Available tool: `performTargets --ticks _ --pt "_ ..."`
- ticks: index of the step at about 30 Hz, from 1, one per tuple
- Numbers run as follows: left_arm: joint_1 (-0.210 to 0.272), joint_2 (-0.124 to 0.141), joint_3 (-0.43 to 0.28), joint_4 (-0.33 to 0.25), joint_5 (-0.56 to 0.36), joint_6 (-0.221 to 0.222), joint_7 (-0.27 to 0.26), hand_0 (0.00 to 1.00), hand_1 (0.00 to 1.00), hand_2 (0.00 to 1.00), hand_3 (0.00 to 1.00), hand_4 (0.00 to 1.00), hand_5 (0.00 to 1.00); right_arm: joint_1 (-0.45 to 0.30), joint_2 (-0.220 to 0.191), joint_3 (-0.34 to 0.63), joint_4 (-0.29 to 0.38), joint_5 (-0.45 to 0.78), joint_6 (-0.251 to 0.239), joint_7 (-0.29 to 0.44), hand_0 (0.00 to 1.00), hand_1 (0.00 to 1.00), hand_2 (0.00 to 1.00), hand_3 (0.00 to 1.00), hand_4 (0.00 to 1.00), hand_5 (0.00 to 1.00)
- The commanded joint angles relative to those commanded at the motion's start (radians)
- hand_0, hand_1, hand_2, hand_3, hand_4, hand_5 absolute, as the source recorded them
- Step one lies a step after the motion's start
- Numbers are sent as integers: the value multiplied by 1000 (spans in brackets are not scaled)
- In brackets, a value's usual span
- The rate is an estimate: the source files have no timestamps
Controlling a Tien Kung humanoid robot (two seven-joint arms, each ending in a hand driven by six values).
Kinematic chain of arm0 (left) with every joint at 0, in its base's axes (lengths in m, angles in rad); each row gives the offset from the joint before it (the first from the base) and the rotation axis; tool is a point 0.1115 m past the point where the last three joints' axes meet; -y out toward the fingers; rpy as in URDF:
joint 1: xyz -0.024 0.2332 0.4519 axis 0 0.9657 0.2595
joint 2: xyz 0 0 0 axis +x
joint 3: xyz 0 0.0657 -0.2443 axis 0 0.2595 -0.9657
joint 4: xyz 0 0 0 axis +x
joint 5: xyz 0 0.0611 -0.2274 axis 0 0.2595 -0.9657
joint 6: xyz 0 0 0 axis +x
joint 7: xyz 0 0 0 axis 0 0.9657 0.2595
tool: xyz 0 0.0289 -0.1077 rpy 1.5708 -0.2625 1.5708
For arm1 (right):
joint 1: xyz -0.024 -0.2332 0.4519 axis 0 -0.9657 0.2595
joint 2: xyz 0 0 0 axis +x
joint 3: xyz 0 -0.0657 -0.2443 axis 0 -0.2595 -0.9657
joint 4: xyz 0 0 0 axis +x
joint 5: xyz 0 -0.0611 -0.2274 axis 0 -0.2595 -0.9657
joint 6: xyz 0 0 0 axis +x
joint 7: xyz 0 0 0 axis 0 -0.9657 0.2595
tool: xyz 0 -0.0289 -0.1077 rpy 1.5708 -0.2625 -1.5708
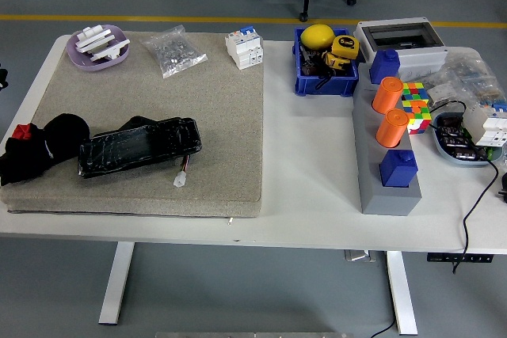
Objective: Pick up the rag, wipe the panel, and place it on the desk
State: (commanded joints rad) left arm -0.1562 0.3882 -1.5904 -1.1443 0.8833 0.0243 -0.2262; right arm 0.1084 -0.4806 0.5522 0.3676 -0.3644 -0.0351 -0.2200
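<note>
The black rag (40, 152), crumpled and with a red patch, lies at the left end of the beige mat (206, 108). Just right of it and touching it lies the black panel (139, 146), wrapped in glossy film, with a short wire ending in a white connector (181, 180). Neither robot hand shows over the table. No person's hand is at the table.
On the mat's far edge are a purple dish (98, 45), a clear bag of parts (174, 51) and a white breaker (244, 47). To the right stand a blue bin (325, 61), a grey block with orange cylinders (387, 148), a colour cube (415, 104) and cables. A small dark shape (2, 78) sits at the left edge.
</note>
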Motion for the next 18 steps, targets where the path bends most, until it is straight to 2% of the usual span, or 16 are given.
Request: performTargets --ticks 18 --pt "3 2 1 0 0 0 -1 580 642 619 596 791 94 -3 -2 -4 0 1 -1 -1 756 608 633 611 998 618"
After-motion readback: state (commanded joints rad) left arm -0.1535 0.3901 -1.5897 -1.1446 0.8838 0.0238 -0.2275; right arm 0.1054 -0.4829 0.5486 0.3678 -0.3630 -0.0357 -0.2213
